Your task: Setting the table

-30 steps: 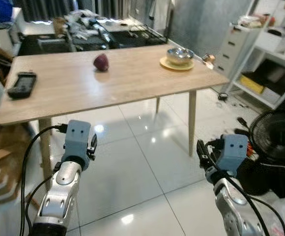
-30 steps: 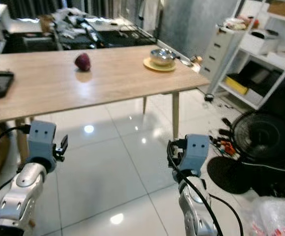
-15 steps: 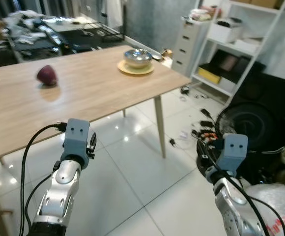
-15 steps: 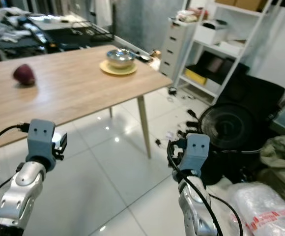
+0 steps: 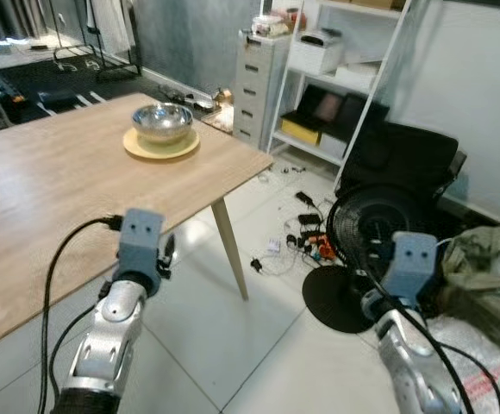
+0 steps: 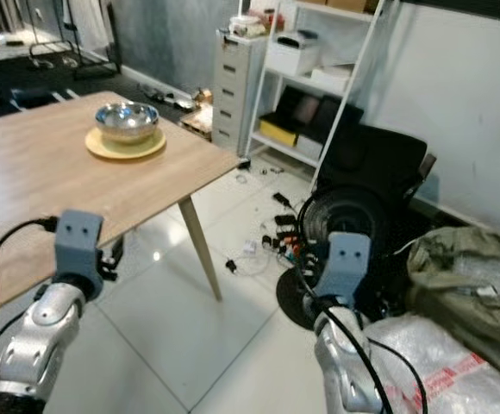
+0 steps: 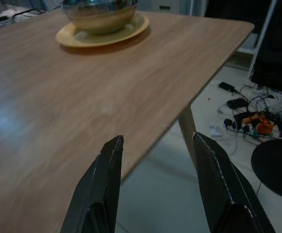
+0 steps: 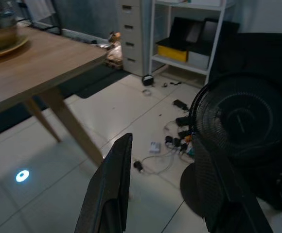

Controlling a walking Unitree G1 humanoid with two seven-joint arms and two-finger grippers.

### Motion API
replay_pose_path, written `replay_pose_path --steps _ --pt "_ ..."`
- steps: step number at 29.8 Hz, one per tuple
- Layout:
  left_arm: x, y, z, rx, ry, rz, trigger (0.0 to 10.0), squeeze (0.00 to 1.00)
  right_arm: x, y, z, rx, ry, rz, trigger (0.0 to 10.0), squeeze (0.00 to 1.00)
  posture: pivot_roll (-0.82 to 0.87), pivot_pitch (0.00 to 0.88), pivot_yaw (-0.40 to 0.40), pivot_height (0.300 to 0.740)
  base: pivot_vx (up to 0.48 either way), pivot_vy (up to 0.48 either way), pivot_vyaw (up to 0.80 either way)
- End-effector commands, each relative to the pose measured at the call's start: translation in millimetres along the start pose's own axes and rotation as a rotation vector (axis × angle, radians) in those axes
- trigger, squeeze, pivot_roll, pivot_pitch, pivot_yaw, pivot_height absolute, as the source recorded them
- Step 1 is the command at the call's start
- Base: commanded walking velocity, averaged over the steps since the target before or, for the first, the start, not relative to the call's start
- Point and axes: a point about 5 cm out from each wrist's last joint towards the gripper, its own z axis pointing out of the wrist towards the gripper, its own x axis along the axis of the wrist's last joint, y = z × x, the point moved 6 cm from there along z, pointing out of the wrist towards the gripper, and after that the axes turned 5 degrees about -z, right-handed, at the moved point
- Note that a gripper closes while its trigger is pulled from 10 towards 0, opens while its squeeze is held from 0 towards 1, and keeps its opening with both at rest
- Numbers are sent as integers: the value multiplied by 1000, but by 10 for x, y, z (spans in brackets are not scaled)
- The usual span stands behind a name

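1. Wooden table fills the left; fan and shelving stand right.
2. Steel bowl sits on yellow plate, near the far corner.
3. Left gripper: spread wide, empty; bowl at its 11 o'clock, nearer this arm.
4. Right gripper: parted, apparently empty, over floor.

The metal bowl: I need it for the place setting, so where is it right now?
The metal bowl sits on a yellow plate near the far right corner of the wooden table, ahead and left of the robot, with the white drawer unit behind it.
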Motion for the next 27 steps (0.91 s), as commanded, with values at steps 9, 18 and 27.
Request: replay_pose_path --steps 9,18,27 --pt "-33 10 -10 0 -2 34 10000 0 49 -205 -13 111 24 64 10000 0 105 47 32 740 480 0 0" --pt "113 -54 2 23 57 82 10000 0 247 -587 11 251 76 137 10000 0 113 48 31 740 480 0 0" --pt "165 -61 -1 15 78 110 10000 0 316 -394 82 141 105 104 10000 0 123 56 33 740 480 0 0"
